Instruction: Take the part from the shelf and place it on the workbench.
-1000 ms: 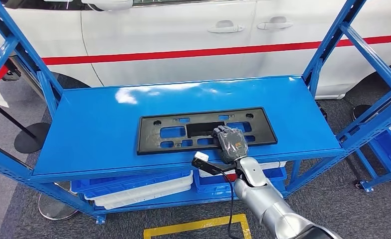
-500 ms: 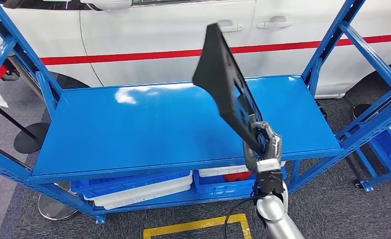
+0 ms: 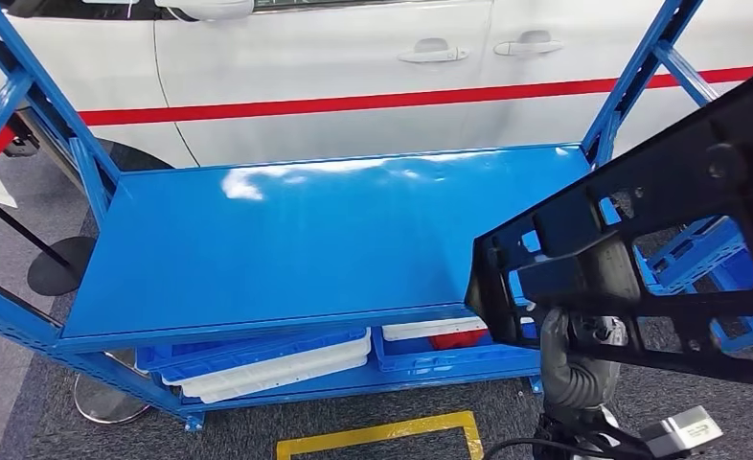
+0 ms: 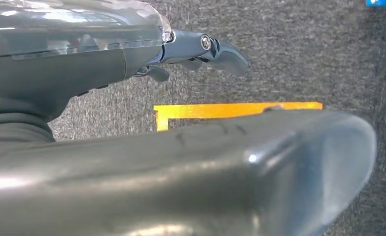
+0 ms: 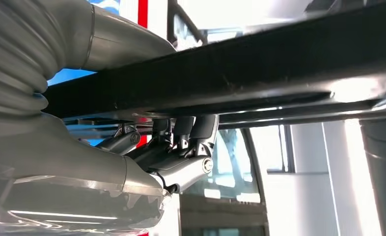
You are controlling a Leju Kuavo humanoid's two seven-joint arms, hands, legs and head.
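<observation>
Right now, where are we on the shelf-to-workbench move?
Done: the black part is off the blue shelf, whose top deck lies bare. In hand: the right hand grips the part from beneath, holding it tilted in the air beyond the shelf's right end; the left hand holds nothing. Left: carrying it to the workbench and setting it down.

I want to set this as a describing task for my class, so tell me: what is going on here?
The humanoid robot's right hand grips a flat black plastic part with cut-outs, holding it in the air off the right end of the blue shelf. A white car stands behind the shelf. The left hand hangs over grey floor, holding nothing. The workbench is not visible.
</observation>
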